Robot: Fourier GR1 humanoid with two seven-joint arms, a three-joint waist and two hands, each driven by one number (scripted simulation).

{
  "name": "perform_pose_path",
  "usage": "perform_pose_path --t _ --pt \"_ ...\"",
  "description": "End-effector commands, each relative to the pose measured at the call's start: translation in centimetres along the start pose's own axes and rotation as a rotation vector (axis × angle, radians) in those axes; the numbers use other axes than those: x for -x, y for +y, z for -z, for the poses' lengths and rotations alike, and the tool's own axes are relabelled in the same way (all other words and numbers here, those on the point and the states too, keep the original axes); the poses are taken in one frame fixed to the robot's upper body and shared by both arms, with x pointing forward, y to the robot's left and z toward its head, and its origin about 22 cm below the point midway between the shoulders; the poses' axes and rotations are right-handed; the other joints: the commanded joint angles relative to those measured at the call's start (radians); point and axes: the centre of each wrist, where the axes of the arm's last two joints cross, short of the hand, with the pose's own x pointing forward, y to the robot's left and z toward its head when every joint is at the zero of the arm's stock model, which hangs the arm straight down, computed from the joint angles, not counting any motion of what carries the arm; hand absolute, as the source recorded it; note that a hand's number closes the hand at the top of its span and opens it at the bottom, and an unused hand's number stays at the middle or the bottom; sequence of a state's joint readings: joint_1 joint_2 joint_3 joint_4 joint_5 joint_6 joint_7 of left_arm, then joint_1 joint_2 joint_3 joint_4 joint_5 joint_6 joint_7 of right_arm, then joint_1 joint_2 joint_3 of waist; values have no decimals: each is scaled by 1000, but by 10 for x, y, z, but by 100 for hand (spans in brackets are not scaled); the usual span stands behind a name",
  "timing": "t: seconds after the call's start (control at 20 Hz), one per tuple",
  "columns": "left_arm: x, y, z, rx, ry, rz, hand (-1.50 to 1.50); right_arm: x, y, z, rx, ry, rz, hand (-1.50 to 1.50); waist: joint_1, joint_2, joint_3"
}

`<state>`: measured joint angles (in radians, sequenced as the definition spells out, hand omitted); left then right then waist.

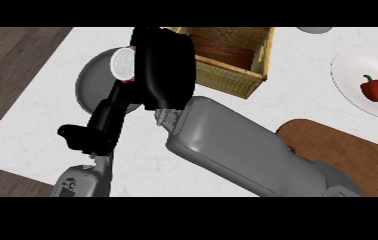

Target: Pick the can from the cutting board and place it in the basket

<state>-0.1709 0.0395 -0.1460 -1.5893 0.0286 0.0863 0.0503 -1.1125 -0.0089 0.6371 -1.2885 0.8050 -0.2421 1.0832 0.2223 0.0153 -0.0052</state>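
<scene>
You are working over a broad white marbled counter (44, 119), smooth and faintly veined, with dark wood flooring showing past its left edge. Your right hand (164, 69), black and glossy on its bulky grey forearm, is curling round the small red can with a white round end (122, 63); the can is sitting in that hand, just left of the square woven straw basket with a dark wooden floor (229, 76) and above a round grey plate (96, 81). The rounded brown wooden cutting board (325, 141) is lying well apart, at lower right, partly hidden by the forearm. Your left hand (85, 136) is hanging low at the left, fingers relaxed and holding nothing. A white plate (347, 79) at the right edge is carrying a red pepper (368, 87).

Judging from here, the can is not yet over the basket's opening; letting go now would likely land it on the grey plate, and swinging low could be knocking it against the coarse basket wall.
</scene>
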Motion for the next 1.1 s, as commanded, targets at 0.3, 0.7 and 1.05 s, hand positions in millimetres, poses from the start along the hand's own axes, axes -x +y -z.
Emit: perform_pose_path --t 0.3,0.7,1.05 --pt "7 3 -3 -53 15 -1 0 -52 -25 16 69 199 102 150 -65 -14 -2" --pt "13 17 -8 -111 13 12 0 -70 -20 32 105 278 -87 150 -115 -15 -2" --pt "13 21 -17 -134 10 14 0 -61 -12 47 123 301 -25 150 -137 -10 1"
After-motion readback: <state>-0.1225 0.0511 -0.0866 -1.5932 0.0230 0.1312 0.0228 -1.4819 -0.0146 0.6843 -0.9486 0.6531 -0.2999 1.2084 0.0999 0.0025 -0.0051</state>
